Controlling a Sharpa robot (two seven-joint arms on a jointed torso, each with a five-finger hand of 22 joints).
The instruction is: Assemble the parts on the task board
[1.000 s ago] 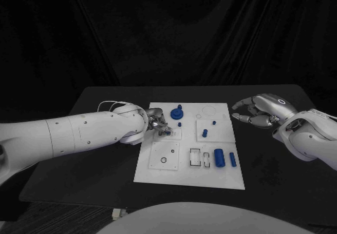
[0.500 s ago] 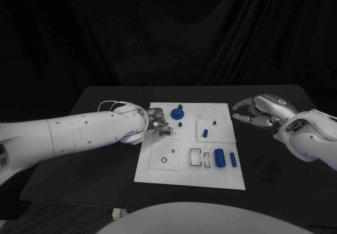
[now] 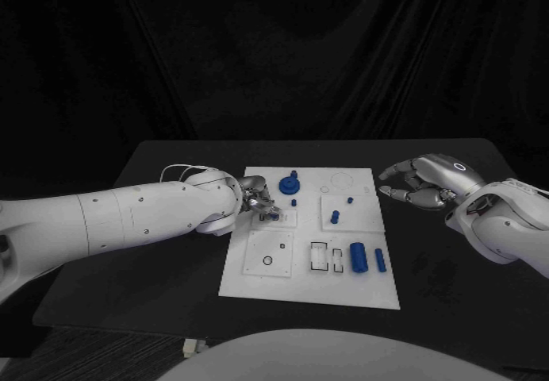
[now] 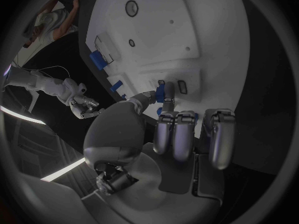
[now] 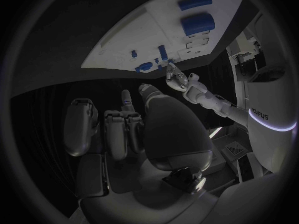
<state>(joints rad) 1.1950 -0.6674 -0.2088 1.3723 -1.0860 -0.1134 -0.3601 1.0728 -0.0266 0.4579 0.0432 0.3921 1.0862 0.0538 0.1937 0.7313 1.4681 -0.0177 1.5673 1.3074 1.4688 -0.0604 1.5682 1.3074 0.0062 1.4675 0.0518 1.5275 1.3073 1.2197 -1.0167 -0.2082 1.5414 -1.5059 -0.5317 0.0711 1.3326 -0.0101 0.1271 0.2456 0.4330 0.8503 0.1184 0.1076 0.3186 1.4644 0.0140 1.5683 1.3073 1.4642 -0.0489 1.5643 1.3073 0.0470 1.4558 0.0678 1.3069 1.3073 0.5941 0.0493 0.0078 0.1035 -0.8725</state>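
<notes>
a: head view first. what do you have?

b: i see the task board point(image 3: 300, 279) in the middle of the black table point(image 3: 160, 262). my left hand point(image 3: 258, 202) sits over the board's left edge, around nine o'clock from the round blue part point(image 3: 289, 186). fingers curled in close; from here i cannot tell whether they hold anything. my right hand point(image 3: 421, 182) hangs off the board's right edge at about three o'clock, fingers curled in, nothing in them. two blue cylinders point(image 3: 358, 257) lie side by side toward the board's five o'clock corner.

a: left wrist view?

b: the left hand point(image 4: 168, 134) is over the task board point(image 4: 206, 30). a small blue peg point(image 4: 160, 91) sits between the thumb tip and the index fingertip. whether it's pinched or merely touched, i cannot tell.

a: right wrist view?

b: the right hand point(image 5: 134, 134) has its fingers folded toward the palm, empty, over bare table. the task board point(image 5: 124, 40) lies well apart, blue parts point(image 5: 197, 23) on it.
</notes>
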